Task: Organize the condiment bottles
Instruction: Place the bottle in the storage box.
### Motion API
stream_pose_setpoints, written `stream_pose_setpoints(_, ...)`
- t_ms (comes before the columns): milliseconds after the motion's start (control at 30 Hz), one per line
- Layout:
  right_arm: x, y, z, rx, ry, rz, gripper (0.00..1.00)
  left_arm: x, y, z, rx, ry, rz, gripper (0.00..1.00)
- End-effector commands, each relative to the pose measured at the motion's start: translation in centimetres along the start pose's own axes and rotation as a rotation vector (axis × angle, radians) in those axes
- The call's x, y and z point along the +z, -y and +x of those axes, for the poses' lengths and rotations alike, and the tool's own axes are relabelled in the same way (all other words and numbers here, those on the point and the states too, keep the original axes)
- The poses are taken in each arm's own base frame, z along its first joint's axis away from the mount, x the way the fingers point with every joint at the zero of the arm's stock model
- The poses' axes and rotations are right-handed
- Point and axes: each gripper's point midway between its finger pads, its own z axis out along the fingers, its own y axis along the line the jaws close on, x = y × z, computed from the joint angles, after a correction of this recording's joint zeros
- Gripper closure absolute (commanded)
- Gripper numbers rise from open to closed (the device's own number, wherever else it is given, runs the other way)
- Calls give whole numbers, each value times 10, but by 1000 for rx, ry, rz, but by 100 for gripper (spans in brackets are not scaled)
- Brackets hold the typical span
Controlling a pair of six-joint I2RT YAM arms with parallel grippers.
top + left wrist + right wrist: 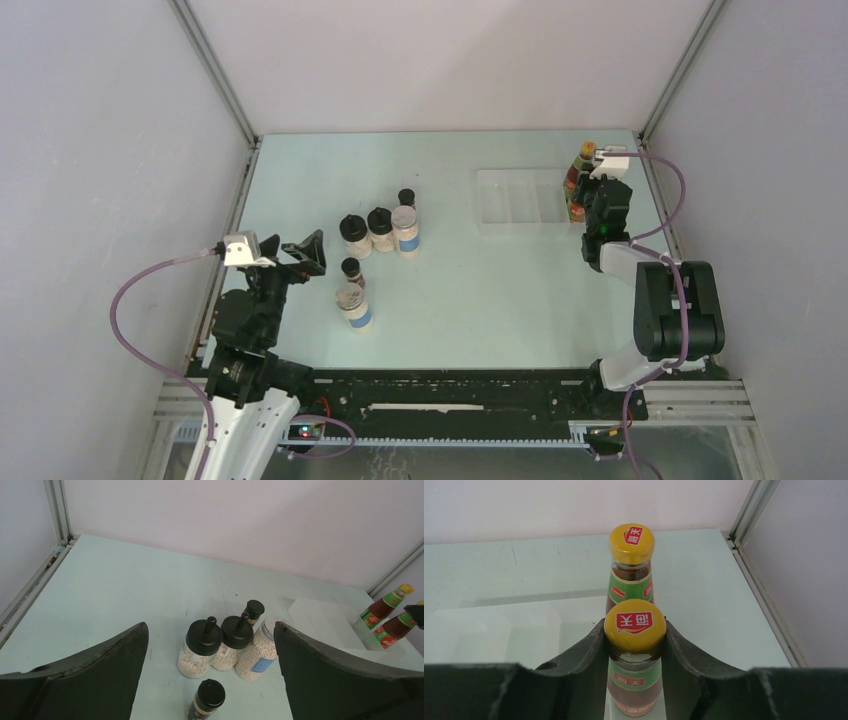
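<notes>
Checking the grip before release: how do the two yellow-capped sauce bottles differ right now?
The near sauce bottle is clamped at its neck in the right gripper; the far sauce bottle stands ungripped behind it. The near one's neck is hidden in the grip; the far one's shows. Both are upright, yellow-capped and green-labelled.

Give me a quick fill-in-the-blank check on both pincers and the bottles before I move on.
1. The right pincer is shut on a red sauce bottle with a ____ cap.
2. The left pincer is ____ and holds nothing.
3. Beside the two black-lidded jars stands a jar with a ____ label.
Missing words: yellow; open; blue.
</notes>
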Motion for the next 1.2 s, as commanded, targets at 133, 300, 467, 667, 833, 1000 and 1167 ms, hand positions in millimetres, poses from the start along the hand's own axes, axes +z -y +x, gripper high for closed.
stream_pose_setpoints(133,4,-12,-75,19,231,26,85,2,3,1,18,9,19,0)
stream_pose_setpoints(300,-1,-14,-74,22,226,49,70,1,3,0,14,12,23,0)
stream_pose_setpoints(467,-3,-9,-74,33,221,88,48,0,3,0,12,15,24,0)
stream_pose_setpoints(667,-5,1,-74,57,224,150,24,-1,4,0,12,14,27,0)
stream_pose_setpoints(833,-8,8,-79,61,240,203,23,0,4,0,11,11,27,0)
stream_pose_setpoints(1000,-17,17,-100,72,302,274,22,1,4,1,12,8,25,0)
stream_pose_setpoints(1167,-34,13,-138,96,396,301,22,1,3,1,12,8,22,0)
